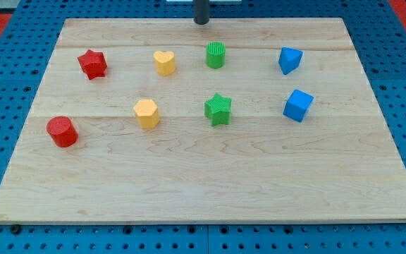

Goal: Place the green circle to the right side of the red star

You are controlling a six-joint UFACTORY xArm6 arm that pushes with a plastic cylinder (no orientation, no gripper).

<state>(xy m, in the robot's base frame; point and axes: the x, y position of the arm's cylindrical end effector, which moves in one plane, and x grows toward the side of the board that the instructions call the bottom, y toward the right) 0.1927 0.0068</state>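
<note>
The green circle (216,55) stands in the upper row, near the middle of the wooden board (210,183). The red star (91,64) lies in the same row at the view's left. A yellow heart (164,62) sits between them. My tip (201,22) is at the view's top edge of the board, just above and slightly left of the green circle, apart from it.
A blue block (290,60) is at the upper right, a blue cube (298,105) below it. A green star (218,109), a yellow hexagon (146,113) and a red cylinder (63,131) form the lower row.
</note>
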